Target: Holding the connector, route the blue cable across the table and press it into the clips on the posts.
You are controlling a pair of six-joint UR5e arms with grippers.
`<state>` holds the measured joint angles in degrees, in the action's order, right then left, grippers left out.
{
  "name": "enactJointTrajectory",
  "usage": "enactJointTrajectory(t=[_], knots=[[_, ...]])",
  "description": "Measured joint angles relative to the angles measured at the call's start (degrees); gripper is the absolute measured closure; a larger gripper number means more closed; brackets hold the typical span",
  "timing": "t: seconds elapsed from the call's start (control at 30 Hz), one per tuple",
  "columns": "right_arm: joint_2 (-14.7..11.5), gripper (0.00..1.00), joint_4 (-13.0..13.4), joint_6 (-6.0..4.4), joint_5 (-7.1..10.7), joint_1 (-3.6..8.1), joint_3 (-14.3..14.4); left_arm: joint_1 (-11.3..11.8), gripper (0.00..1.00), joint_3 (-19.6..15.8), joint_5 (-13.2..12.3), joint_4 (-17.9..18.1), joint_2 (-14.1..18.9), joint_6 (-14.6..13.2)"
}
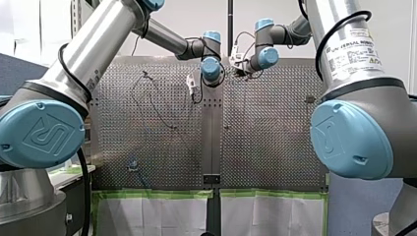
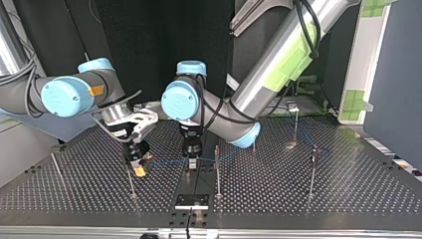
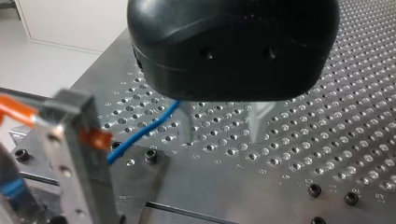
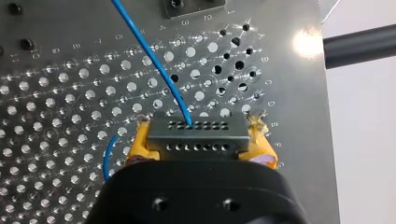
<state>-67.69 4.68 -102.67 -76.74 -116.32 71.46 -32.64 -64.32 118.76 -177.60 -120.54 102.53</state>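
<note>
Connector at lower centre of right wrist view, clamped in right jaws between yellow pads. Blue cable runs off it toward upper left over desk. Top view: near post at lower left beside right jaws, seemingly unclipped. Left jaws apart at centre, cable running just beside them. Farther right, cable reaches far post, apparently routed. Judged: over halfway, nearest clips left.

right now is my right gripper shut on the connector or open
Shut on it: in the right wrist view the right gripper has its yellow pads clamped on both ends of the grey connector.
</note>
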Motion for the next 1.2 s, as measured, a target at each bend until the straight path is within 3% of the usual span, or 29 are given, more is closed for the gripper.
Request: enactJointTrajectory(t=[0.03, 0.07, 0.13, 0.37, 0.57, 0.77, 1.0, 1.2], knots=[[0.0, 1.00, 0.0, 0.00, 0.00, 0.00, 0.0, -0.1, 0.90, 0.0, 0.2, 0.0, 0.0, -0.1], [0.0, 1.00, 0.0, 0.00, 0.01, 0.00, 0.0, -0.1, 0.90, 0.0, 0.3, 0.1, 0.0, -0.2], [0.0, 1.00, 0.0, 0.00, 0.01, -0.01, 0.0, -0.3, 1.00, 0.0, 0.8, 0.1, 0.0, -0.6], [0.0, 1.00, -0.1, 0.02, 0.01, -0.32, 0.3, -0.6, 1.00, -0.1, 3.1, -0.4, 0.0, -1.3], [0.1, 1.00, 0.0, 0.33, -0.17, -0.61, 2.6, -1.5, 1.00, -1.9, 6.1, -1.7, 0.1, -1.5], [0.1, 1.00, 0.0, 0.53, -0.26, -0.77, 5.3, -2.4, 1.00, -5.5, 8.6, 0.8, 0.7, -1.3], [0.1, 1.00, 0.5, 0.98, -0.96, -0.53, 8.9, -3.1, 1.00, -10.1, 6.9, 5.4, 0.7, -1.0], [0.2, 1.00, 3.5, 1.62, -1.69, -0.27, 12.7, -3.1, 1.00, -13.7, 4.1, 9.0, 0.6, -0.9]])
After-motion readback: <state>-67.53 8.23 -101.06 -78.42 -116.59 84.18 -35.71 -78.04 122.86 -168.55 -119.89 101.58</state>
